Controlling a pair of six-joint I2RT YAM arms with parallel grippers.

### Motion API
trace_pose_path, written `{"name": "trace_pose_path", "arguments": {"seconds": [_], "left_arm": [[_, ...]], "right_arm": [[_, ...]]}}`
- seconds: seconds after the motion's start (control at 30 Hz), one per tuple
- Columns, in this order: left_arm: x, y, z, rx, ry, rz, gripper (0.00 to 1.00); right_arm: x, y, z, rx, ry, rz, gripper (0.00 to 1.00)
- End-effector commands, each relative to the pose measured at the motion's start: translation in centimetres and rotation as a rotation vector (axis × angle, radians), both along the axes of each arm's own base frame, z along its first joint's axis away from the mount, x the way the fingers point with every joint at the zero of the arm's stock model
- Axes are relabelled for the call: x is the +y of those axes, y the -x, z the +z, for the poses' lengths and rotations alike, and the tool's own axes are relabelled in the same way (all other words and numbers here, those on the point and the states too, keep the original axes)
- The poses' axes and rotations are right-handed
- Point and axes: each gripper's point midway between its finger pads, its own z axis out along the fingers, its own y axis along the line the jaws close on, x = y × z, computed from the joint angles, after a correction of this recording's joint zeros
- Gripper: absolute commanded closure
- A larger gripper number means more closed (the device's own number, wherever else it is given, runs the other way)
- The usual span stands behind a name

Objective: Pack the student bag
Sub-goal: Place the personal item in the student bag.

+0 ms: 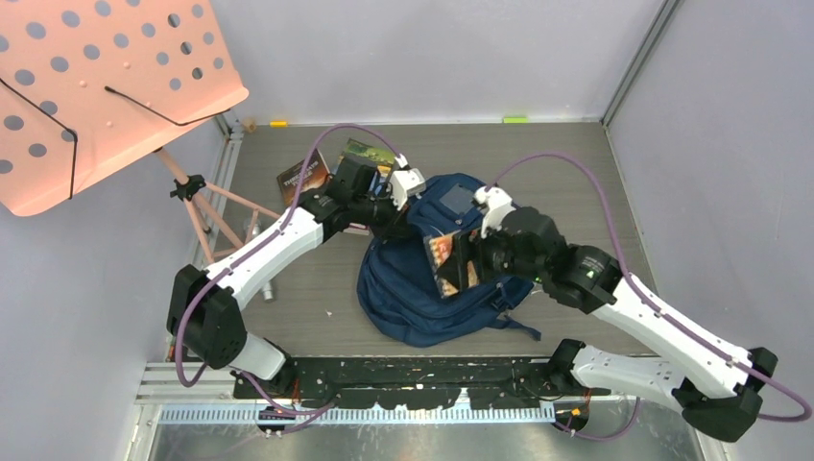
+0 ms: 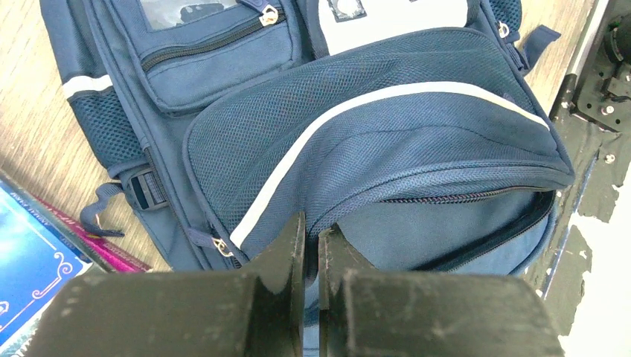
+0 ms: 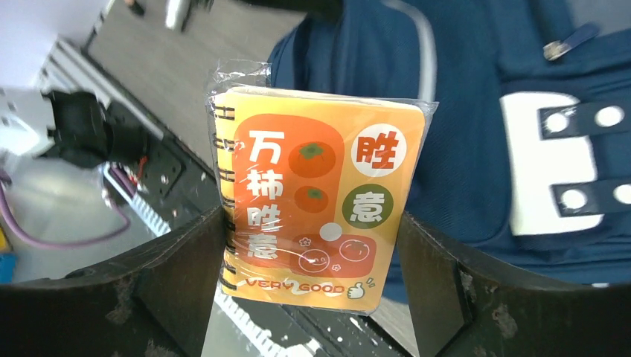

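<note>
The left arm [image 1: 278, 245] and right arm [image 1: 662, 322] wore white shells over their long links, with black joints and bases. A purple cable [image 1: 307, 173] looped along each. White camera housings [image 1: 494, 200] capped the wrists. The left hand [image 2: 314, 227] and right hand [image 3: 311, 219] had thick black fingers [image 3: 171, 282], scuffed pale.

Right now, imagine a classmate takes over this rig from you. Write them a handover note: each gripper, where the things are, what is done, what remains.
Left gripper: shut, apparently pinching the student bag at the rim of its unzipped main compartment.
Right gripper: closed on a wrapped orange spiral notebook, held over the bag.
The bag lies on the table, with books beside it.
Done: compartment open, notebook in hand.
Left: put the notebook inside. Whether the books also go in, I cannot tell.
</note>
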Motion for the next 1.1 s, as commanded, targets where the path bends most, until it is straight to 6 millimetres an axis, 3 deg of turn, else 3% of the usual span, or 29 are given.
{"name": "trace_pose_path", "arguments": {"seconds": [0.0,0.2,0.23,0.33,0.47,0.6,0.87,1.07], "left_arm": [[-0.5,-2.0,3.1,-0.034,0.094,0.025,1.0],[-0.8,-1.7,2.8,-0.008,0.104,0.007,1.0],[-0.8,-1.7,2.8,-0.006,0.103,0.007,1.0],[-0.7,-1.6,2.9,-0.009,0.104,0.006,1.0],[-0.5,-1.3,3.1,-0.022,0.106,0.002,1.0],[-0.3,-1.1,3.2,-0.031,0.103,-0.001,1.0],[0.0,-1.1,3.0,-0.03,0.089,0.005,1.0],[0.0,-1.0,3.4,-0.039,0.097,0.003,1.0]], "right_arm": [[3.7,2.2,0.1,-0.043,-0.004,0.137,0.5],[7.6,2.4,-2.1,-0.113,0.141,0.191,0.51],[7.9,2.0,-1.9,-0.129,0.154,0.18,0.5],[9.1,0.9,-4.1,-0.139,0.248,0.162,0.5],[7.7,-2.4,-5.1,-0.229,0.383,0.008,0.5],[6.3,-4.3,-5.2,-0.299,0.516,-0.064,0.49],[4.6,-6.1,-5.2,-0.381,0.671,-0.123,0.47],[3.1,-6.9,-7.0,-0.383,0.768,-0.151,0.45]]}}
